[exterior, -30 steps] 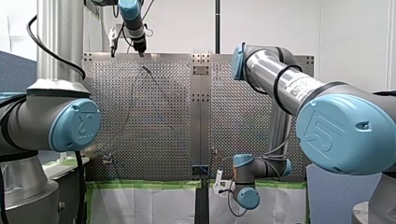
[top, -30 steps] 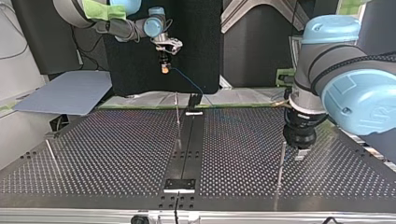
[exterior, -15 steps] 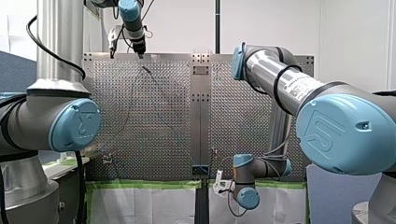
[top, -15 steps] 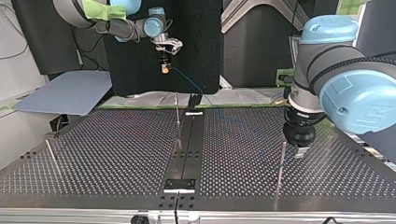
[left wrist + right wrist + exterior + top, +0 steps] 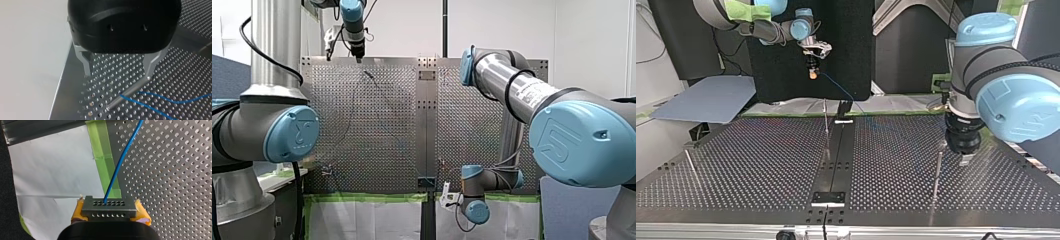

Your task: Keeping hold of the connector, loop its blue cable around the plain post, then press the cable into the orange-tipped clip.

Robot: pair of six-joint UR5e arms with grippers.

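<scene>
Your right jaws are clamped on the connector [image 5: 109, 207], yellow pads [image 5: 142, 213] at both ends, and its blue cable [image 5: 120, 162] leaves toward 1 o'clock over the table [image 5: 175, 182]. Your left jaws stand apart, one finger [image 5: 152, 62] right by the top of the plain post [image 5: 127, 93], contact unclear. The cable meets that post low down; around or beside, you cannot tell.

Top view | your right tool [image 5: 811, 74] hangs high, left of centre, orange at its tip | blue cable [image 5: 838, 89] slants from it down toward the surface's [image 5: 736, 165] far edge | your left tool [image 5: 964, 159] sits low at the right, just beside a thin post [image 5: 937, 172] | two more posts stand at centre [image 5: 826, 125] and left [image 5: 691, 164].
</scene>
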